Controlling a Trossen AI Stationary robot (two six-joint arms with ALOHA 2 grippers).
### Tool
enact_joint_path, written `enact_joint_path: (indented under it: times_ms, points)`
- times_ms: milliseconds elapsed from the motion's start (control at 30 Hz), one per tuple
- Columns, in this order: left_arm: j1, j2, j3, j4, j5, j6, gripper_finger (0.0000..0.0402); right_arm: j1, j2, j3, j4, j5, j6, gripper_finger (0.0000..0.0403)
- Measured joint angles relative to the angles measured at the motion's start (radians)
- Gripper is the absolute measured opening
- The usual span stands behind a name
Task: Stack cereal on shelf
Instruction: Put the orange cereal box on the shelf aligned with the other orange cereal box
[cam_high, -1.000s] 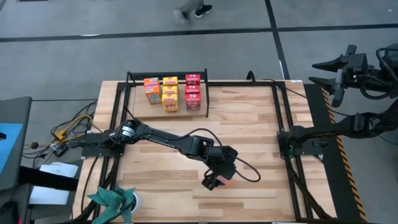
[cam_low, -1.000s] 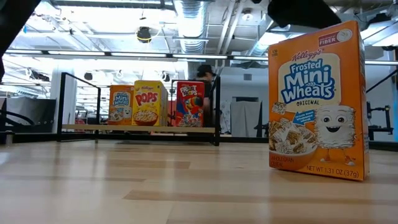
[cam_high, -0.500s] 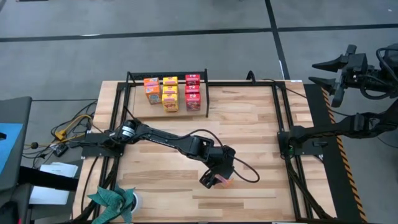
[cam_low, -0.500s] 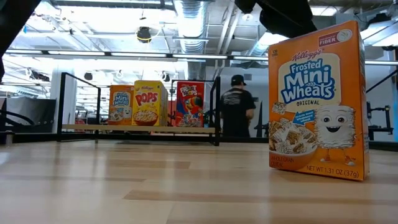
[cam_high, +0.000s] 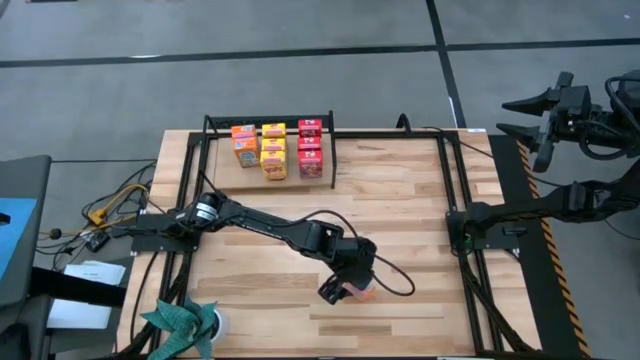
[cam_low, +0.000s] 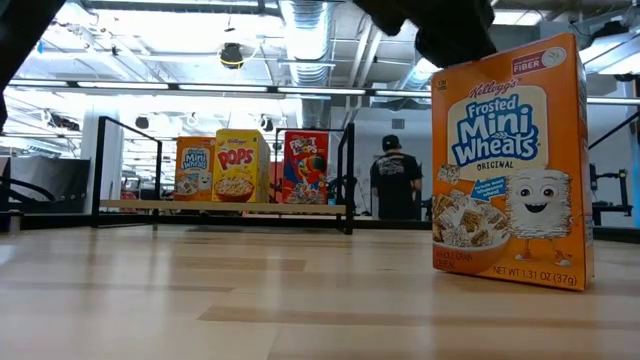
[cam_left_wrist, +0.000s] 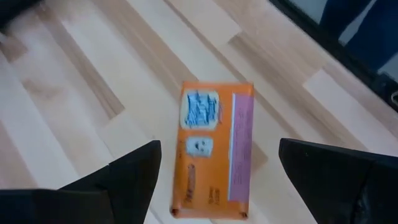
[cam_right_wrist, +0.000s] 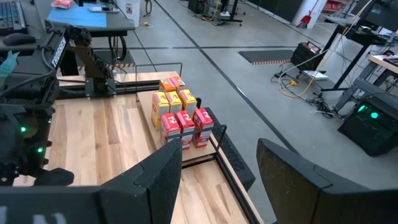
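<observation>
An orange Mini Wheats cereal box (cam_high: 364, 293) (cam_low: 510, 165) stands upright on its base, on the table's near middle. My left gripper (cam_high: 342, 283) (cam_low: 440, 25) hovers just above it, open. In the left wrist view the two fingers of the left gripper (cam_left_wrist: 217, 149) stand either side of the box's top (cam_left_wrist: 214, 149) without touching. Several more cereal boxes (cam_high: 273, 150) (cam_low: 240, 165) (cam_right_wrist: 180, 109) stand in rows on the shelf (cam_high: 330, 150) (cam_low: 220, 207) at the far left. My right gripper (cam_high: 505, 116) (cam_right_wrist: 217, 162) waits open, off the table's far right corner.
Black frame rails (cam_high: 452, 200) run along the table's left and right sides. A green bundle (cam_high: 182, 320) lies at the near left corner, with cables (cam_high: 115, 205) beside the left edge. A person (cam_low: 395, 185) stands in the room behind. Bare wood lies between box and shelf.
My left gripper has come down and shifted slightly toward the table's near left, settling over the orange box. The box has stayed put. A person has walked across the room behind.
</observation>
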Motion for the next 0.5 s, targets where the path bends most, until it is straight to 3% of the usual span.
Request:
enact_joint_path:
  times_ms: [500]
  points:
    - [0.002, -0.001, 0.001, -0.01, 0.015, 0.038, 0.0276, 0.0, 0.0, 0.0, 0.0, 0.0, 0.016, 0.0232]
